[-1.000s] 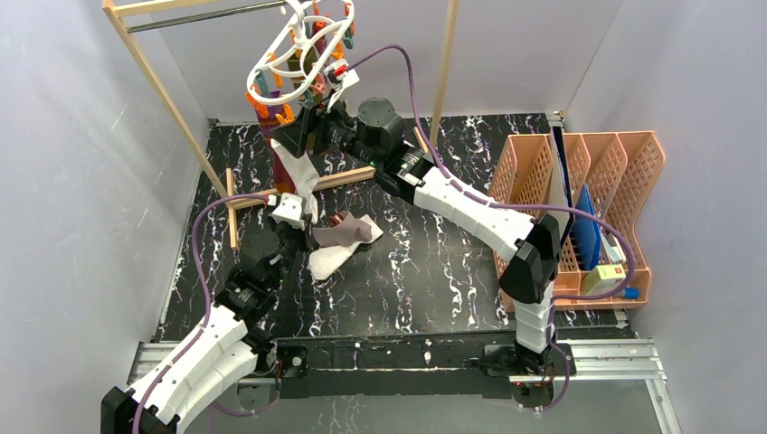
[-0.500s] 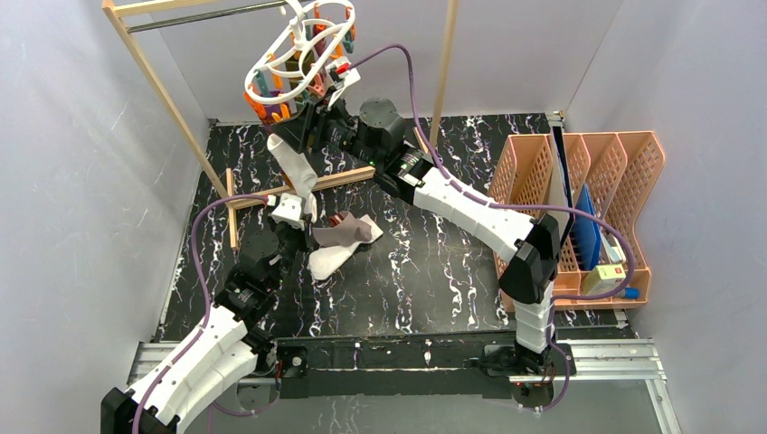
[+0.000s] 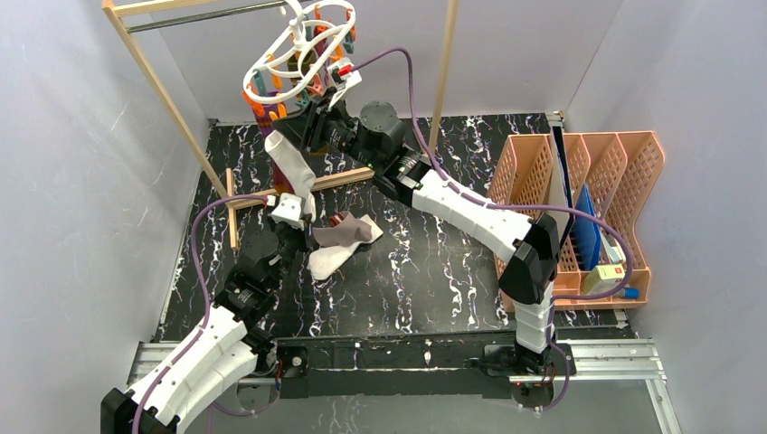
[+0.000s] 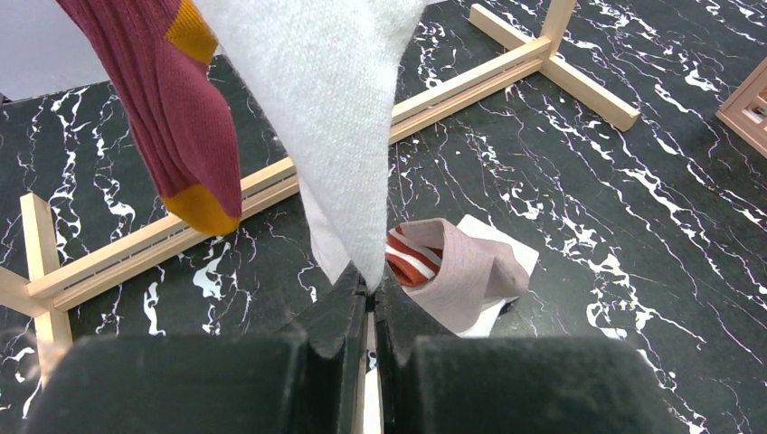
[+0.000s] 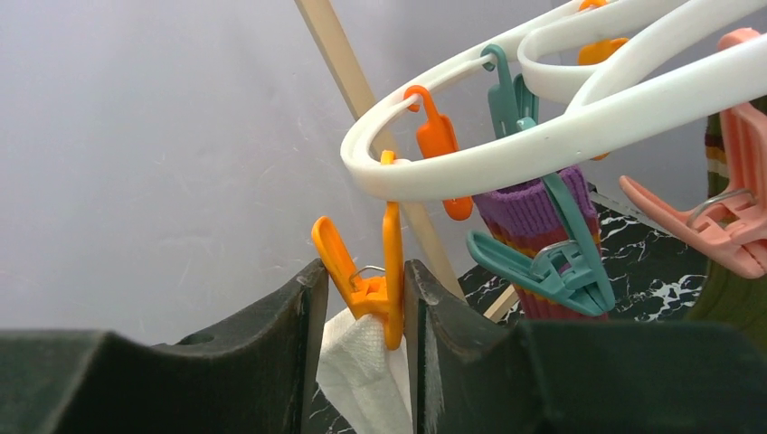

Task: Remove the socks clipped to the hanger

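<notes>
Two socks (image 3: 344, 233) lie loose; one peg (image 5: 375, 287) grips a white sock (image 3: 291, 163).

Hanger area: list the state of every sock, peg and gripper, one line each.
hanger: suspended, socks clipped on.
white sock: hanging, top in a peg, bottom tip pinched.
orange peg: holds the white sock, squeezed from both sides.
purple striped sock: clipped in teal peg.
maroon sock: hanging.
loose socks: lying on the table.
left gripper: shut on white sock.
right gripper: shut on orange peg.
</notes>
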You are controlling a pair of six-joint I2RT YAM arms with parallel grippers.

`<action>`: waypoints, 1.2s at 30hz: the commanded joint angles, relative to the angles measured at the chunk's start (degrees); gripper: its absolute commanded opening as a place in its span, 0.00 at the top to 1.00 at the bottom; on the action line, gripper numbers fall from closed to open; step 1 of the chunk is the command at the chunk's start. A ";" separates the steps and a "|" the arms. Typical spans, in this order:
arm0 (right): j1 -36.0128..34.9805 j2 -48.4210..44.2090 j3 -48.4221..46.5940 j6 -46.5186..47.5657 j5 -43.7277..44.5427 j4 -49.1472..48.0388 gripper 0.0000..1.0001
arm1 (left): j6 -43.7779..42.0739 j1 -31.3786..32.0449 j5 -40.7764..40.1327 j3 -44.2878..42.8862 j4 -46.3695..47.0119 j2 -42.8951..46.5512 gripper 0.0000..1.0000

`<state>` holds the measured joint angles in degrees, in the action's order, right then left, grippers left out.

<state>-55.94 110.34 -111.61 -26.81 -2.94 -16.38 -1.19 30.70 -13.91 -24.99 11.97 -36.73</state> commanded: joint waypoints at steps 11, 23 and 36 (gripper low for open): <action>-0.46 -1.54 1.00 -0.77 0.91 -5.26 0.73 | 0.58 -0.14 0.34 0.56 -0.49 0.85 1.00; -0.40 -2.06 1.54 -0.67 1.57 -5.59 0.95 | 0.27 -0.16 0.38 0.91 -1.59 3.70 1.00; -0.43 -1.52 0.74 -0.90 1.10 -5.88 0.36 | 0.31 -0.11 0.51 0.91 -1.60 3.31 1.00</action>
<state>-56.01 110.34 -109.93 -27.51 -1.96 -19.27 -1.04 30.70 -13.87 -24.71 11.22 -33.56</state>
